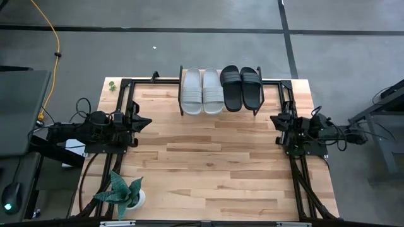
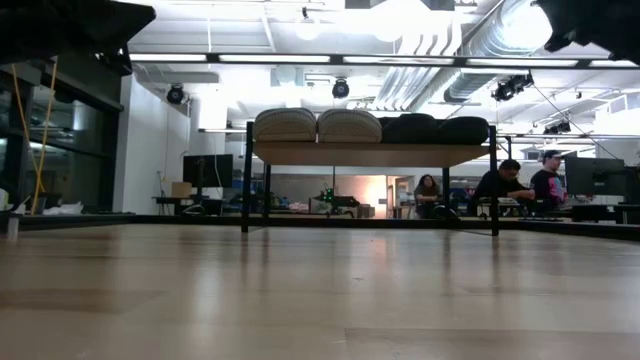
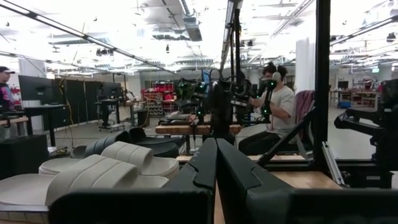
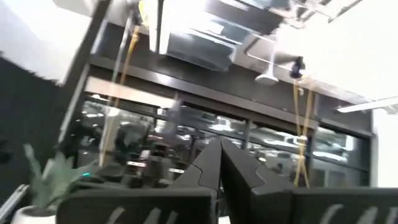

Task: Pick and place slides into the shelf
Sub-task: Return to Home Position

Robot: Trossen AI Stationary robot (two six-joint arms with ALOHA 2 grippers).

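Observation:
Two pairs of slides lie side by side, soles down, on the shelf's plank top (image 2: 370, 154) at the table's far edge: a light grey pair (image 1: 202, 91) on the left and a black pair (image 1: 241, 87) on the right. The shelf stands on thin black legs (image 2: 247, 180). My left gripper (image 1: 146, 123) is drawn back at the table's left edge, shut and holding nothing; its wrist view looks past the fingertips (image 3: 216, 146) at the grey slides (image 3: 106, 171). My right gripper (image 1: 274, 120) is drawn back at the right edge, shut and holding nothing.
A potted plant (image 1: 126, 192) stands at the table's near left corner. Black frame rails (image 1: 123, 101) run along the table's sides. Bare wooden tabletop (image 1: 214, 164) lies between the arms. People sit at desks (image 2: 500, 185) in the room beyond.

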